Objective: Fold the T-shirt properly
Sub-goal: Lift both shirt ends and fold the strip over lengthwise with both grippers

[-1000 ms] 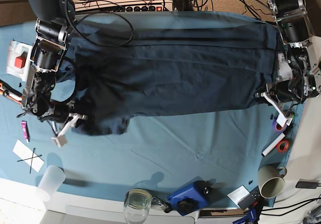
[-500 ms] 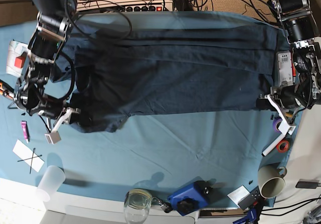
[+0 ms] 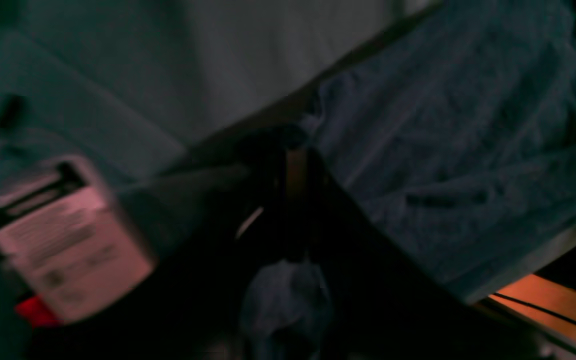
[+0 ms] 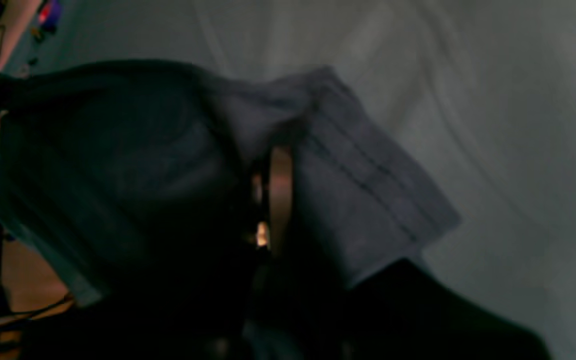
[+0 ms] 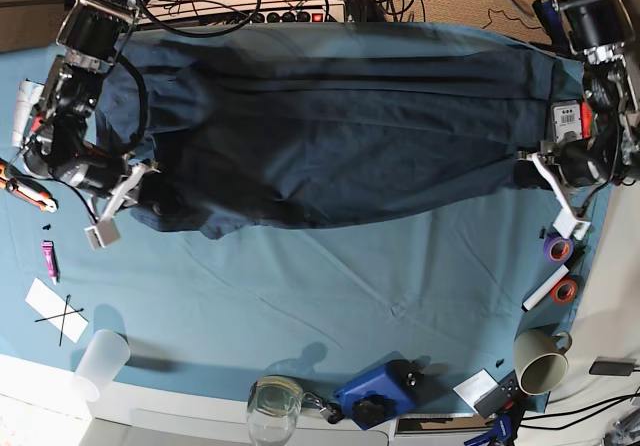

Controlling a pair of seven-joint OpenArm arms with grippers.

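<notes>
Both jaws, T-shirt [image 5: 340,136] edge farther back

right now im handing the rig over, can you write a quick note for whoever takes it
Left gripper: shut on the T-shirt's near edge at the hem end.
Right gripper: shut on the T-shirt's near edge at the other end.
T-shirt: stretched lengthwise between the two arms across the far half of the tablecloth, near edge raised.
Done: both ends gripped, near edge lifted for a lengthwise fold.
Left: finish and lay the fold, release, then complete the remaining folds.
</notes>
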